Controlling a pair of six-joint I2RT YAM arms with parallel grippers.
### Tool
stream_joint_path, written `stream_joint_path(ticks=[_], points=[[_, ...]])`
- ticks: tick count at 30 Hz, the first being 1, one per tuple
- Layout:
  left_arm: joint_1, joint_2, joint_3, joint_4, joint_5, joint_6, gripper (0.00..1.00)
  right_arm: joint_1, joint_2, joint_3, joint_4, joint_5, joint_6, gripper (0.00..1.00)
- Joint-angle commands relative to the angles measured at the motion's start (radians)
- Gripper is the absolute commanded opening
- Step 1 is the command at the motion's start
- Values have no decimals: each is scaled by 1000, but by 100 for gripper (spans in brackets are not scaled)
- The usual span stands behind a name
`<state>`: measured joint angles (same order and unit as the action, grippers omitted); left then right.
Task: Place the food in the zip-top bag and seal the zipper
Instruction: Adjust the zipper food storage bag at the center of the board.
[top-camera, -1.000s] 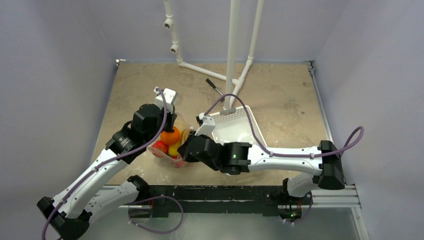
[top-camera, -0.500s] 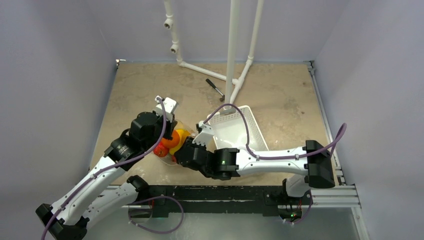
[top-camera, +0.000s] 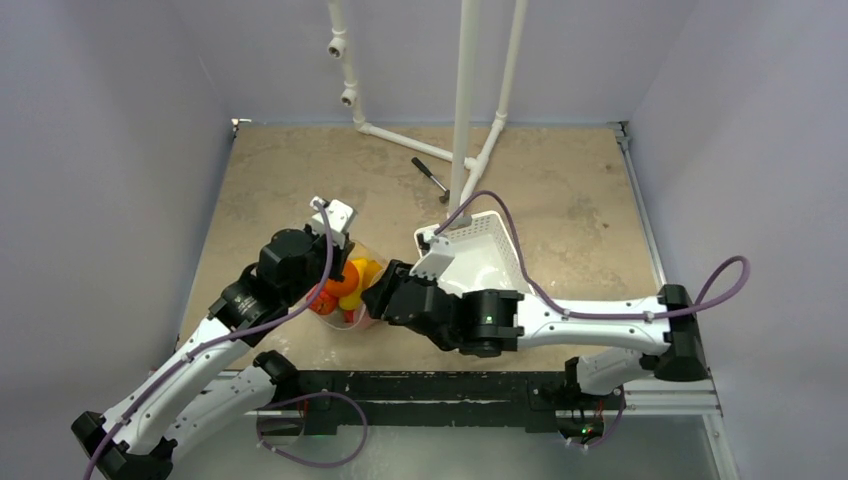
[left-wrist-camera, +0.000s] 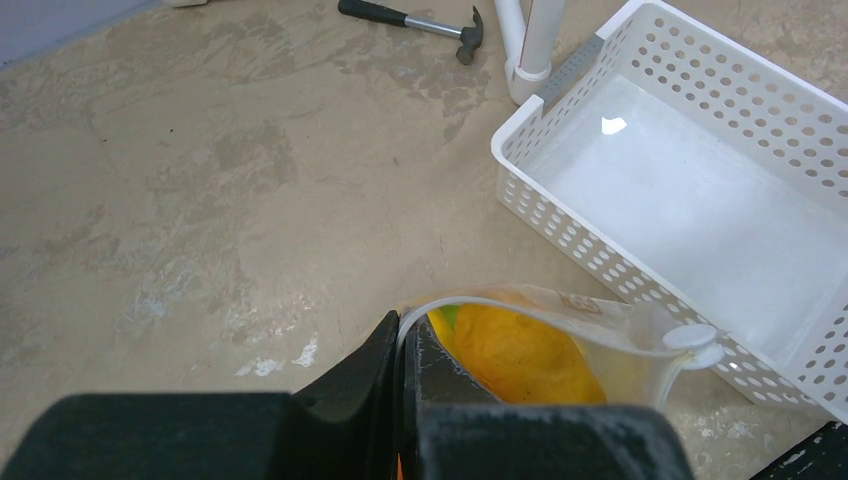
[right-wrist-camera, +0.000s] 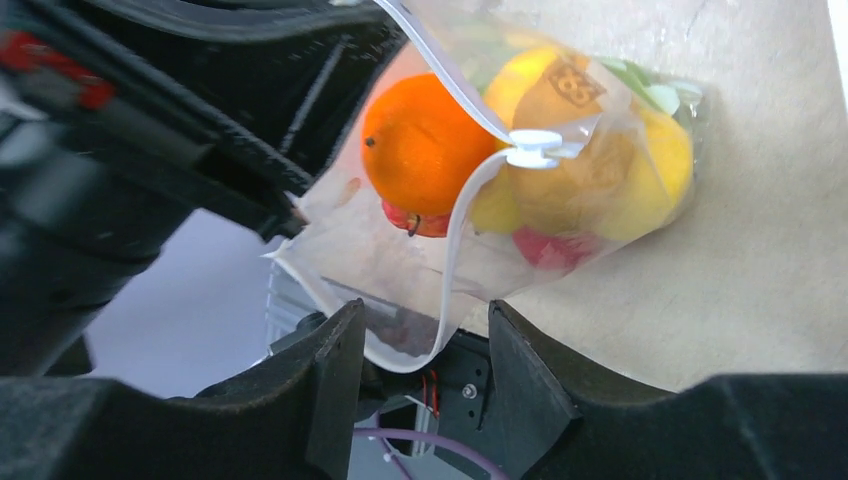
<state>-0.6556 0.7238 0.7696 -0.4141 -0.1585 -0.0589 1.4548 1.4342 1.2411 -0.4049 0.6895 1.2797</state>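
My left claw (left-wrist-camera: 402, 335) pinches the bag (right-wrist-camera: 400, 255) by the counter's (left-wrist-camera: 200, 200) near edge; my right claw (right-wrist-camera: 425, 345) gapes around its corner.

My left arm (top-camera: 200, 345) reaches forward and inward, my left gripper (left-wrist-camera: 403, 335) pinched tight shut. My right arm (top-camera: 590, 325) bends across toward it, my right gripper (right-wrist-camera: 422, 315) close beside the left, its jaws standing apart.
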Motion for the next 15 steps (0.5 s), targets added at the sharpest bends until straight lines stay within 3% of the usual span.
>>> stream_joint_path(ticks=[1,15], points=[[-2,-22,-16,57,13,19,0,6,-98,-22,5,37,-167,53],[-2,-34,-21,66,20,26,0,-8,-312,-67,315,-3,-885,53]])
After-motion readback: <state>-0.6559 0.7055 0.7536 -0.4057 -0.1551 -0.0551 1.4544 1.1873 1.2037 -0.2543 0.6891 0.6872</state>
